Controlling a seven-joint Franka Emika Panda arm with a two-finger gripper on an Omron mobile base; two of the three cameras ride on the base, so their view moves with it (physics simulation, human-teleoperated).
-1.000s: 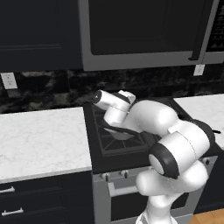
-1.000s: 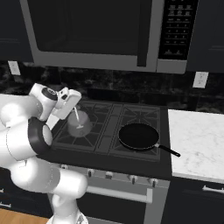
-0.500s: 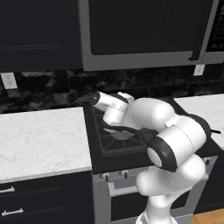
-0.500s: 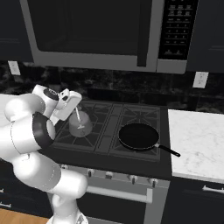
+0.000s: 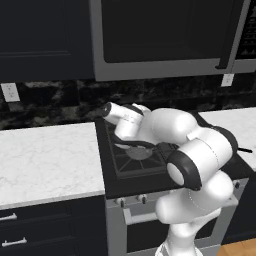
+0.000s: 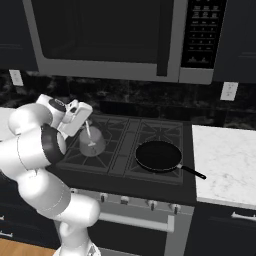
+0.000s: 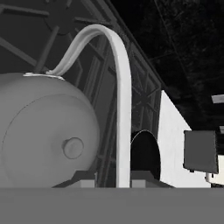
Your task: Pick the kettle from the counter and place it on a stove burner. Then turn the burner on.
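The grey kettle (image 6: 92,143) stands upright on the front left burner of the black stove (image 6: 125,165). My gripper (image 6: 86,128) reaches down from the left to its thin arch handle (image 7: 124,109). In the hand view the handle rises between my two fingertips, touching one and leaving a narrow gap to the other, so the gripper (image 7: 113,176) is slightly open. The kettle's round body and lid knob (image 7: 72,148) lie to the left in that view. In the left base view my arm hides most of the kettle (image 5: 139,152). The white counter (image 5: 45,155) lies left of the stove.
A flat black frying pan (image 6: 159,155) sits on the front right burner, its handle pointing toward the right-hand counter (image 6: 225,160). The stove knobs (image 6: 125,200) run along the front panel. A microwave (image 6: 110,40) hangs above the stove.
My fingers have eased apart from the kettle's handle. The kettle stays put on the front left burner, and the hand has barely moved.
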